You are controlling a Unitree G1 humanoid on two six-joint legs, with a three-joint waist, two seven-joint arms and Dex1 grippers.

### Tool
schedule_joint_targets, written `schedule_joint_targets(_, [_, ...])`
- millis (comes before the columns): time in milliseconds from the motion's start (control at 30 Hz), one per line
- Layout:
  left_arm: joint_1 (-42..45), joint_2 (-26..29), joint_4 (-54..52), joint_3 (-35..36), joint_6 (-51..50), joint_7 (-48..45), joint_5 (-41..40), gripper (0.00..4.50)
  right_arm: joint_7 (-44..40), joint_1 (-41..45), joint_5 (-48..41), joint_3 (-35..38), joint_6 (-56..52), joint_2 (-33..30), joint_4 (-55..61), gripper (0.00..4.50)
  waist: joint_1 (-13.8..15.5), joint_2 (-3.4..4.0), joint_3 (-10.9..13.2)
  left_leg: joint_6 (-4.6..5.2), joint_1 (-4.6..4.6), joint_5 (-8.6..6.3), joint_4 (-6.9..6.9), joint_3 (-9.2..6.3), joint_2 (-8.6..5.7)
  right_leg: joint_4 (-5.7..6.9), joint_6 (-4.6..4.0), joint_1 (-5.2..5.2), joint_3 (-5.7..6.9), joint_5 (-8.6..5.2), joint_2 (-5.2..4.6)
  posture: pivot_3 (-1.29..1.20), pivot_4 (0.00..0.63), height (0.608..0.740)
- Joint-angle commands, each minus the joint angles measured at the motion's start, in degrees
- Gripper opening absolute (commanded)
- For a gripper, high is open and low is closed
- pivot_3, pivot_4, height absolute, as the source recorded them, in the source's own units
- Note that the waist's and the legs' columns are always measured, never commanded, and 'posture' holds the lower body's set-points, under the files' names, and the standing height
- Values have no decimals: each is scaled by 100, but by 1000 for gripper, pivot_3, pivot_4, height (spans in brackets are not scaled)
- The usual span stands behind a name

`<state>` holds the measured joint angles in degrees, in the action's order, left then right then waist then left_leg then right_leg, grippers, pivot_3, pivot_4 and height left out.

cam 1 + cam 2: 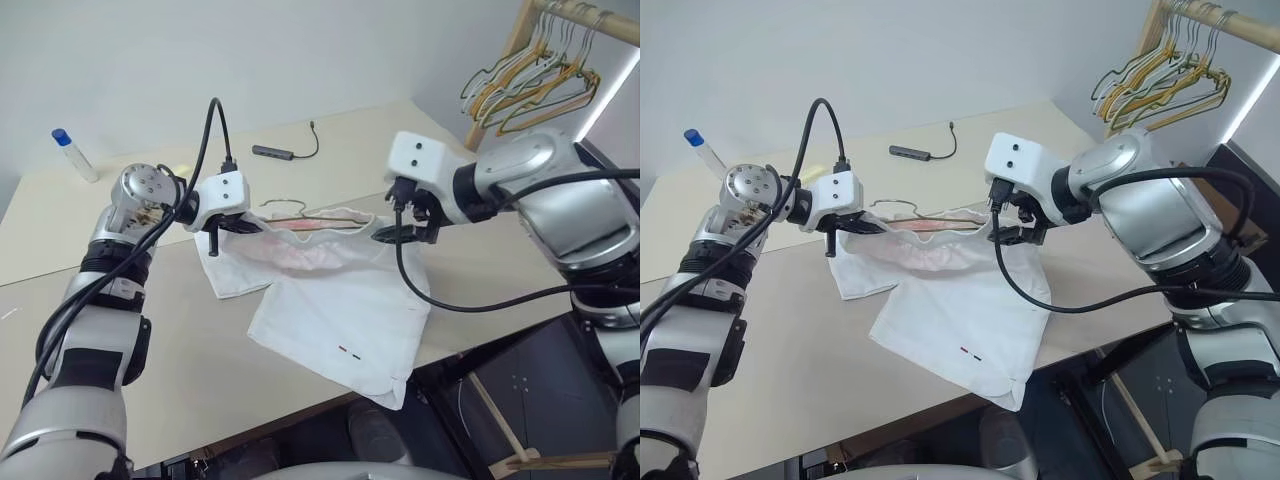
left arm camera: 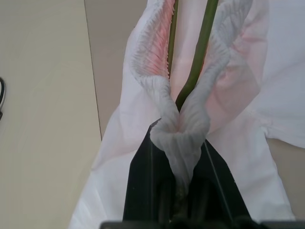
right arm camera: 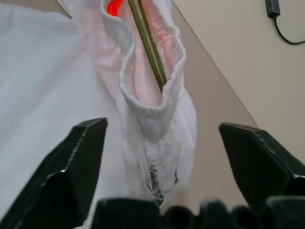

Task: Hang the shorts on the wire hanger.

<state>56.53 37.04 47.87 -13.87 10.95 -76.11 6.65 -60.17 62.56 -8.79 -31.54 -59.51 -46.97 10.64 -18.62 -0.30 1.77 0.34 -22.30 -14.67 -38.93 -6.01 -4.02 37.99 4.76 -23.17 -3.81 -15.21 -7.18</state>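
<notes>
Shorts lie mid-frame on the table, waistband raised toward upper centre with the wire hanger threaded inside it; left claw is clamped on the waistband's left end, right claw gapes wide just short of the right end, holding nothing. Fabric looks light, limp and prone to sag or slide off thin stiff wire, so the best purchase is judged to be the thick gathered elastic at the band's right end, not the loose legs
</notes>
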Motion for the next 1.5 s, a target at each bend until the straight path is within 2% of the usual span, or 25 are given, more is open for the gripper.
schedule_joint_targets(33, [135, 50, -184, 122, -8, 7, -87, 0, -127, 385, 338, -364, 0, 171, -407, 4469, -51, 0, 0, 2, 0, 1, 0, 0, 0, 0, 0, 0, 0, 0, -1, -301, 0, 740])
schedule_joint_targets(333, [219, -24, -146, 93, 42, 31, -48, 0, -793, 793, 837, -1136, 368, 565, -1370, 4469, -174, 0, 0, 2, -1, 2, 2, -2, -2, 5, 0, -4, 2, 0, -2, -302, 0, 740])
schedule_joint_targets(433, [196, -1, -180, 90, 51, 12, -46, 0, -929, 868, 976, -1226, 523, 711, -1661, 3898, -224, 0, 0, 2, 0, 3, 0, -3, -3, 7, 1, -2, 1, 0, -3, -297, 0, 740])
schedule_joint_targets(633, [160, 10, -285, 98, 36, -38, -72, 0, -1051, 930, 1377, -1380, 934, 1020, -2339, 1758, -297, 0, 0, 1, 1, 3, 2, -4, -2, 8, 0, -2, 1, 0, -2, -294, 0, 740])
schedule_joint_targets(800, [100, 35, -386, 127, 26, -68, -108, 0, -1153, 917, 1504, -1213, 1036, 1119, -2589, 11, -300, 0, 0, 1, 2, 4, 1, -4, -2, 9, 0, -2, 1, 0, -2, -289, 0, 740])
schedule_joint_targets(1033, [37, -9, -410, 316, 381, -403, -487, 0, -1342, 676, 1324, -756, 794, 906, -2308, 11, -292, 0, -1, 1, 1, 4, 1, -6, -3, 9, 0, -3, 1, 0, -3, -292, 0, 740])
schedule_joint_targets(1067, [58, -53, -388, 403, 374, -473, -631, 657, -1353, 627, 1279, -654, 703, 856, -2215, 0, -292, 0, 0, 1, 0, 4, 1, -6, -3, 9, 0, -3, 1, 0, -3, -294, 0, 740])
schedule_joint_targets(1100, [88, -88, -372, 474, 312, -561, -758, 832, -1365, 584, 1246, -572, 627, 813, -2131, 0, -289, 0, -1, 1, -1, 4, 1, -6, -3, 8, 1, -3, 1, 0, -3, -294, 0, 740])
schedule_joint_targets(1267, [324, -207, -198, 711, 272, -624, -1043, 2398, -1428, 233, 891, -120, 104, 476, -1551, 0, -279, -1, -1, 1, -1, 4, 0, -6, -3, 7, 1, -2, 2, 0, -6, -304, 0, 740])
schedule_joint_targets(1433, [660, -267, 118, 1017, 322, -382, -1219, 4127, -1339, -326, 367, 405, -637, 158, -839, 0, -292, -1, -2, 1, -1, 4, 1, -6, -4, 6, 2, 1, 4, -1, -9, -305, 0, 740])
schedule_joint_targets(1467, [694, -281, 132, 1091, 333, -341, -1278, 4394, -1286, -428, 250, 540, -817, 136, -725, 0, -299, -2, -1, 1, 1, 4, 1, -6, -4, 6, 2, 1, 3, -1, -9, -302, 0, 740])
schedule_joint_targets(1500, [713, -308, 118, 1179, 342, -179, -1322, 4454, -1221, -552, 130, 696, -987, 109, -599, 0, -304, -2, -2, 2, -1, 4, 1, -6, -4, 6, 2, 1, 3, -1, -10, -302, 0, 740])
